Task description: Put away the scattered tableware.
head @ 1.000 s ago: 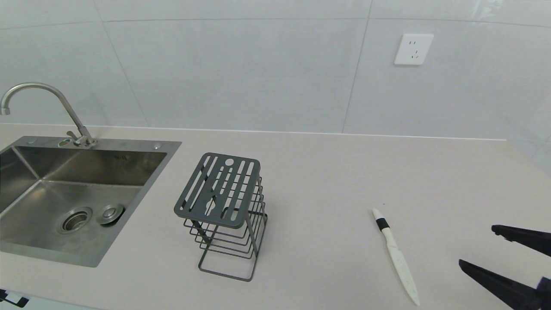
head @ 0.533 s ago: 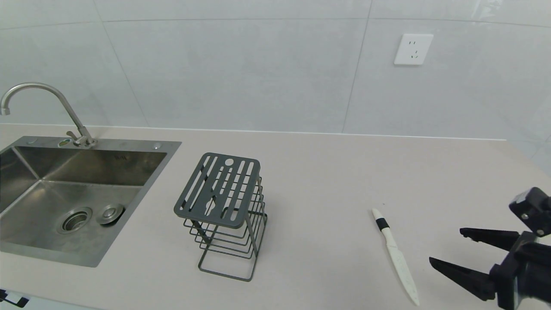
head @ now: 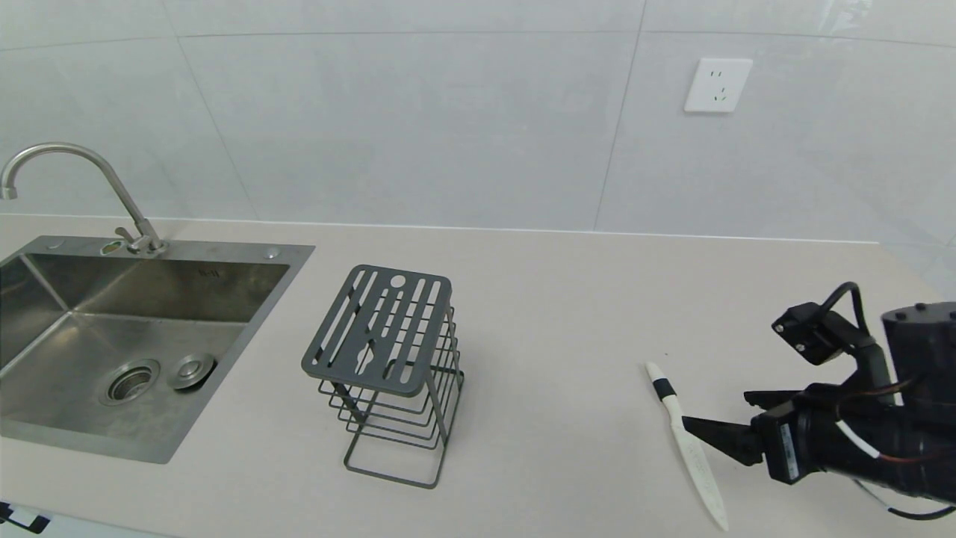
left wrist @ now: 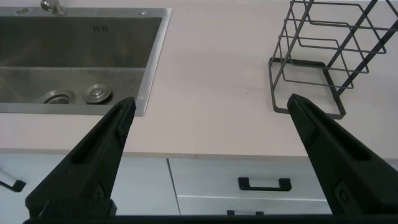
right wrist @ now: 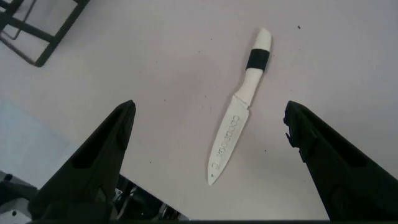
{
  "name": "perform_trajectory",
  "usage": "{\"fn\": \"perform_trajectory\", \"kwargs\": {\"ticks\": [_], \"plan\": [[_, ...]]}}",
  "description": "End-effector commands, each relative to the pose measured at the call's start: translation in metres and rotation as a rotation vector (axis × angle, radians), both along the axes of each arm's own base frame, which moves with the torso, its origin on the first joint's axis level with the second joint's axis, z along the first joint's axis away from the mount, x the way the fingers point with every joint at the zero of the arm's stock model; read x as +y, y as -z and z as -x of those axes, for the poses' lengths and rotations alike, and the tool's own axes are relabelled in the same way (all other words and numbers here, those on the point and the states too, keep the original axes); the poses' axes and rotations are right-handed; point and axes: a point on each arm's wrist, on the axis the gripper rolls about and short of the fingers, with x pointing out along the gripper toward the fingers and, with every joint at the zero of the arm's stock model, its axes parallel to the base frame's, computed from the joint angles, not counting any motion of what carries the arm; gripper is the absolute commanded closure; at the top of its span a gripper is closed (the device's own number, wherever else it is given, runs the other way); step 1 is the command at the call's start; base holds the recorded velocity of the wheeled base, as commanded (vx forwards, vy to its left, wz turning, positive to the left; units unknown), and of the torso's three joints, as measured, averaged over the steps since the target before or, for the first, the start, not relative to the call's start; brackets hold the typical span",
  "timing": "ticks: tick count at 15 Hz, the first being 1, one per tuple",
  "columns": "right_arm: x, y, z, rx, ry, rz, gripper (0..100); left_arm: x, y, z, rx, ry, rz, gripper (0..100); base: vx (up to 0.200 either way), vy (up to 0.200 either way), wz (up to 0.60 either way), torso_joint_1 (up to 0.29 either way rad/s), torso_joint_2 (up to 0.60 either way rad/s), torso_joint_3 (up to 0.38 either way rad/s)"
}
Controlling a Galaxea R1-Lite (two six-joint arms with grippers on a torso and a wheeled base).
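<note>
A white knife [head: 685, 442] with a black band on its handle lies flat on the counter at the right, blade toward the front edge. My right gripper [head: 718, 412] hovers open just right of its blade, one fingertip over the blade. From the right wrist, the knife [right wrist: 239, 115] lies between and below the spread fingers [right wrist: 93, 162] of the right gripper [right wrist: 210, 107]. A dark slotted wire knife rack [head: 385, 359] stands mid-counter, nothing in it. My left gripper [left wrist: 211, 102] is open, holding nothing, over the counter's front edge between sink and rack base [left wrist: 323, 62].
A steel sink [head: 45, 426] with a tap [head: 75, 187] takes up the counter's left end. A wall socket [head: 718, 85] sits on the tiled wall. Bare counter lies between rack and knife. A drawer handle [left wrist: 264, 183] shows below the counter edge.
My right gripper has come in from the right edge toward the knife, its fingers now reaching over the blade. The knife and rack have not moved.
</note>
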Motion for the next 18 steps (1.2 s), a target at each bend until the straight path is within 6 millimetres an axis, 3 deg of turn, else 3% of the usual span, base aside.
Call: {"fn": "perform_trajectory", "kwargs": {"ticks": [1, 10, 18], "plan": [[0.012, 0.022, -0.01, 0.103, 0.027, 0.054, 0, 0.0, 0.0, 0.0, 0.001, 0.001, 0.001, 0, 0.0, 0.0, 0.0, 0.0, 0.0, 0.0], [0.036, 0.055, -0.036, 0.167, 0.091, 0.172, 0, 0.0, 0.0, 0.0, 0.001, 0.0, 0.001, 0, 0.0, 0.0, 0.0, 0.0, 0.0, 0.0], [0.032, 0.068, -0.043, 0.165, 0.159, 0.222, 0, 0.0, 0.0, 0.0, 0.002, 0.0, 0.002, 0, 0.0, 0.0, 0.0, 0.0, 0.0, 0.0]]}}
